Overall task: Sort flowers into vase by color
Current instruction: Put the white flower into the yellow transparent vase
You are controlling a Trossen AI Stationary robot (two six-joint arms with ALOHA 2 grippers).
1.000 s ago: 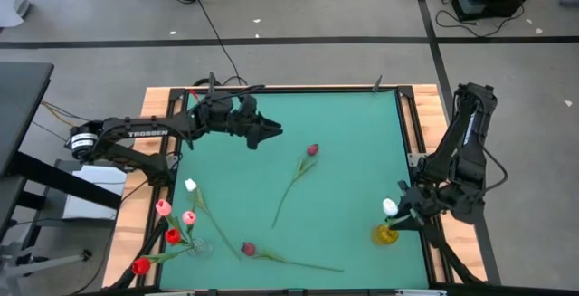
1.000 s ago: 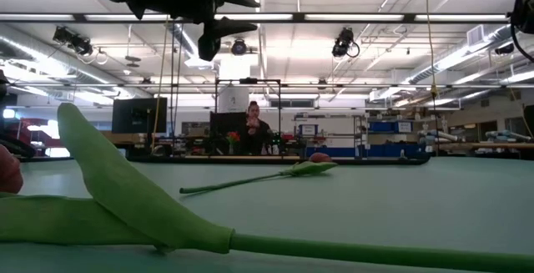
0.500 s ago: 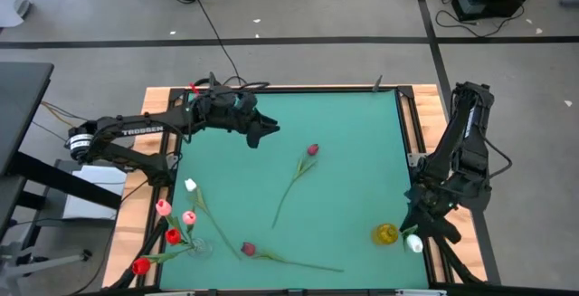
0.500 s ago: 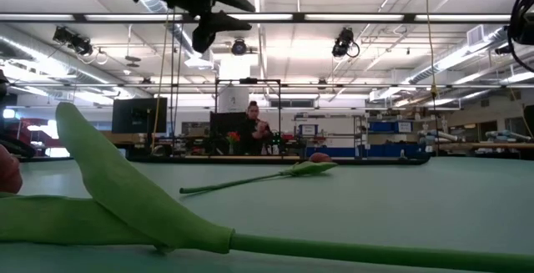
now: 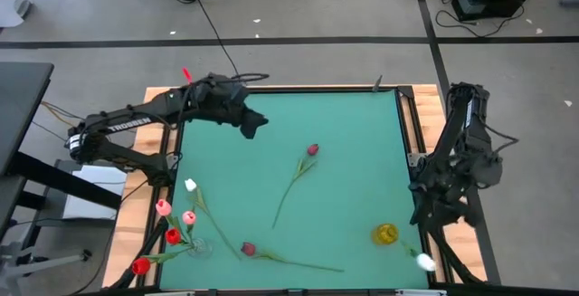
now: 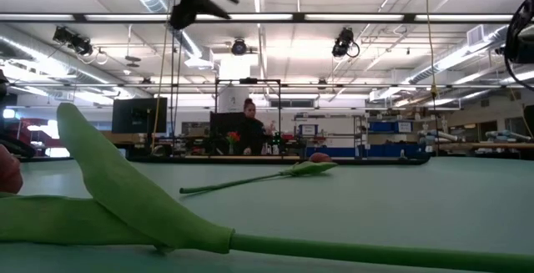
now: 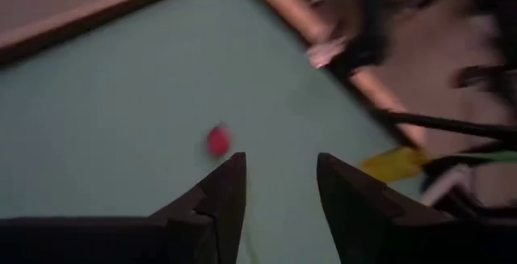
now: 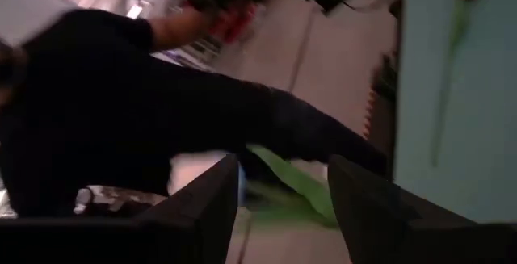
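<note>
Red and pink tulips (image 5: 173, 235) stand in a clear vase (image 5: 200, 247) at the near left. A white tulip (image 5: 190, 186) and two dark red ones (image 5: 312, 149) (image 5: 248, 249) lie flat on the green mat. Another white tulip head (image 5: 423, 262) hangs past the near right corner. Its stem runs back toward the yellow vase (image 5: 384, 233); whether it stands in the vase I cannot tell. My left gripper (image 5: 257, 126) is open, high over the far left. My right gripper (image 5: 423, 213) is open at the right edge. A green leaf (image 8: 291, 185) shows beyond its fingers.
Wooden rails (image 5: 145, 196) frame the mat on the left and right. In the low view a tulip's leaf and stem (image 6: 142, 210) fill the foreground, and another tulip (image 6: 317, 166) lies farther back. A person (image 6: 249, 127) is in the room beyond the table.
My left gripper has risen and drawn back toward the far left corner. The white tulip head beside my right gripper, above the yellow vase, has swung down and out toward the near right corner. My right arm has pulled back toward the right edge.
</note>
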